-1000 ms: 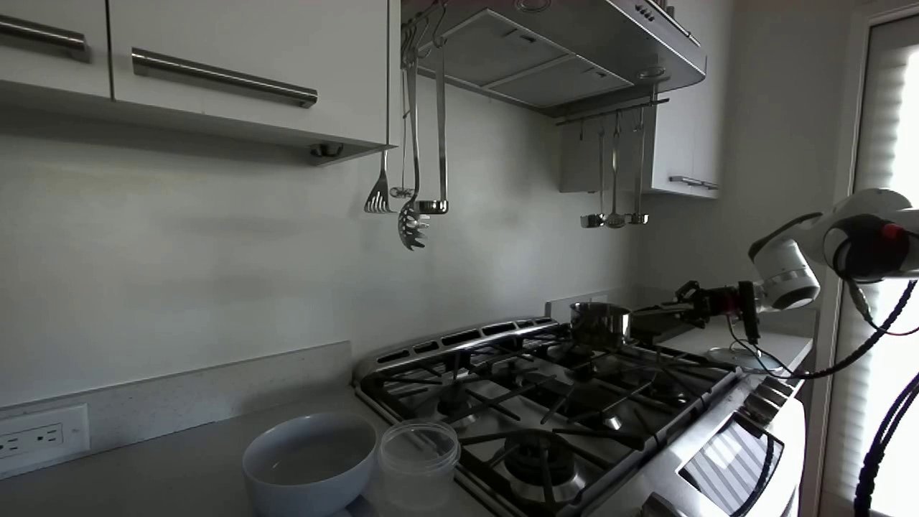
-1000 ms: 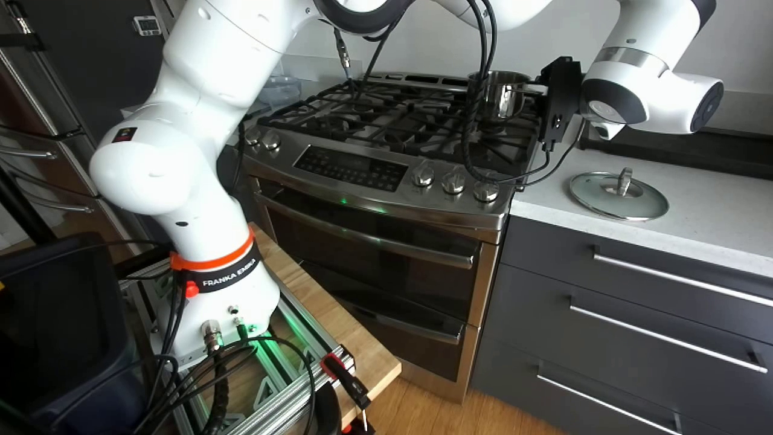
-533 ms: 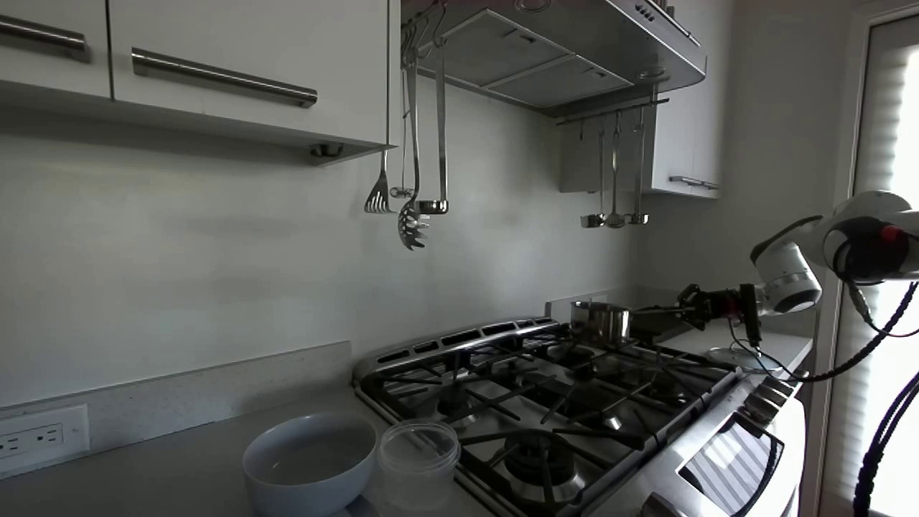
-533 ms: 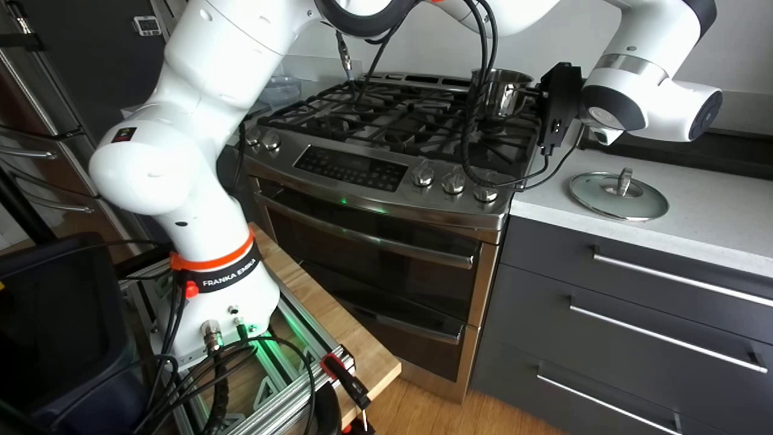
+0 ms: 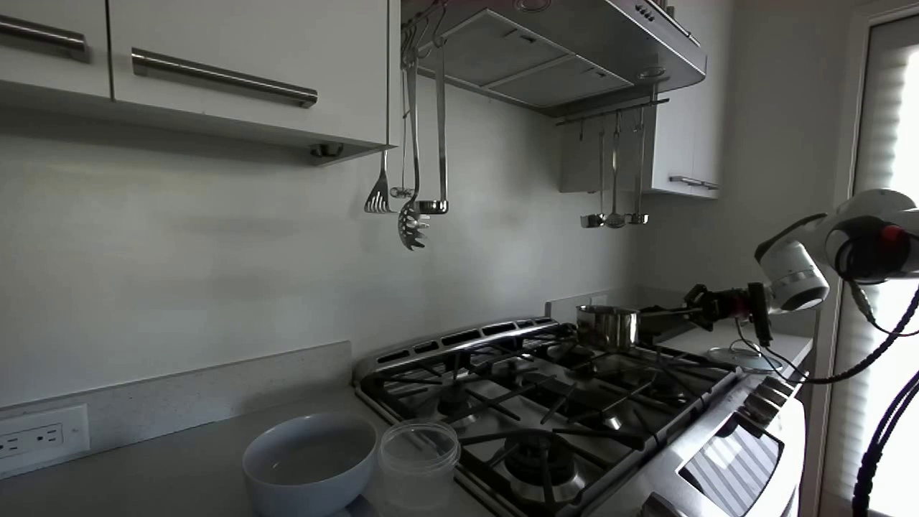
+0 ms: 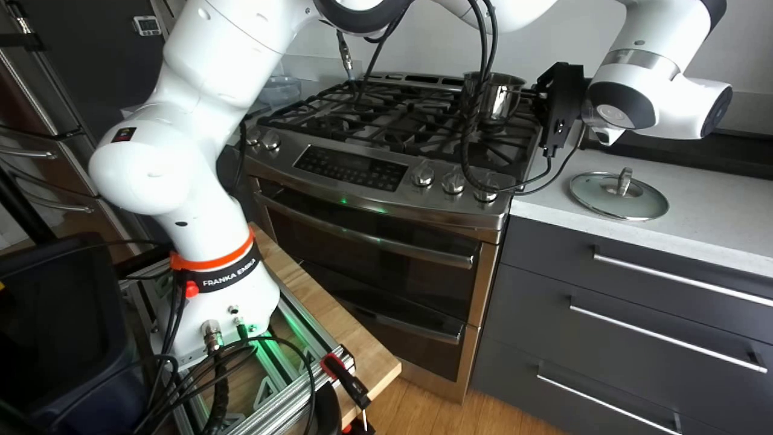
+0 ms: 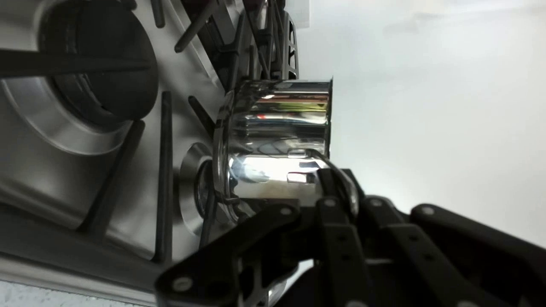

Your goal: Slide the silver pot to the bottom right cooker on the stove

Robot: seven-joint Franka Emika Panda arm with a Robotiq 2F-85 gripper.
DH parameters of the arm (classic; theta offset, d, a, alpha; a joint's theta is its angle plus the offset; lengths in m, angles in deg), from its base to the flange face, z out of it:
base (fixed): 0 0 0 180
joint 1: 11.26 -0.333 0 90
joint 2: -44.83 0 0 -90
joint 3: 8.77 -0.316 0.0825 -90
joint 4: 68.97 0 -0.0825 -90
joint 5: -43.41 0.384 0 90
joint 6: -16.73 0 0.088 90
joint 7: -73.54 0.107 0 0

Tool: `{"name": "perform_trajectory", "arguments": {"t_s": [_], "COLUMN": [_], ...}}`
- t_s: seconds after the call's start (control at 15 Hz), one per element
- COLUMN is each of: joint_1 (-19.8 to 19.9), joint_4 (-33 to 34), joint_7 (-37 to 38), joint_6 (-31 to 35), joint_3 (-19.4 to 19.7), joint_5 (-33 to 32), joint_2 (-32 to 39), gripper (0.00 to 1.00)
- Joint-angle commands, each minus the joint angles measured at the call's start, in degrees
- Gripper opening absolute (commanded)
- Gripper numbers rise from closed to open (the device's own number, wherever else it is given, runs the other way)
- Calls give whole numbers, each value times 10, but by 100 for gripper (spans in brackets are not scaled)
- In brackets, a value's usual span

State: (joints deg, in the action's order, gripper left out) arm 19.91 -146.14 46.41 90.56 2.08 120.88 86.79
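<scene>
The silver pot (image 5: 607, 330) is over the rear right of the stove (image 6: 338, 142), upright or nearly so; I cannot tell whether its base touches the grate. It also shows in an exterior view (image 6: 500, 99), partly behind cables, and in the wrist view (image 7: 277, 123). My gripper (image 7: 340, 181) holds the pot's long thin handle, which runs between its close-set black fingers. The gripper is level, right of the pot in an exterior view (image 5: 698, 307). The bottom right cooker (image 5: 668, 391) lies in front of the pot with nothing on it; its grate also shows in an exterior view (image 6: 495, 147).
A glass lid (image 6: 622, 196) lies on the counter right of the stove. Black cables (image 6: 477, 115) hang from the arm before the pot. A white bowl (image 5: 309, 467) and a clear tub (image 5: 418, 467) stand left of the stove. Utensils hang under the hood (image 5: 567, 43).
The gripper dropped slightly at first. Since then the pot and gripper have shifted a little together, rightward and forward in an exterior view.
</scene>
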Motion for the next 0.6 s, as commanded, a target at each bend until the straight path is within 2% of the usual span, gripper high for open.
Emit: {"name": "perform_trajectory", "arguments": {"t_s": [0.0, 0.53], "joint_1": [3, 18], "joint_4": [-10, -1], "joint_7": [-5, -52], "joint_6": [-37, -95], "joint_3": [12, 24], "joint_5": [-37, -94], "joint_2": [-17, -16], "gripper": [1, 1]}}
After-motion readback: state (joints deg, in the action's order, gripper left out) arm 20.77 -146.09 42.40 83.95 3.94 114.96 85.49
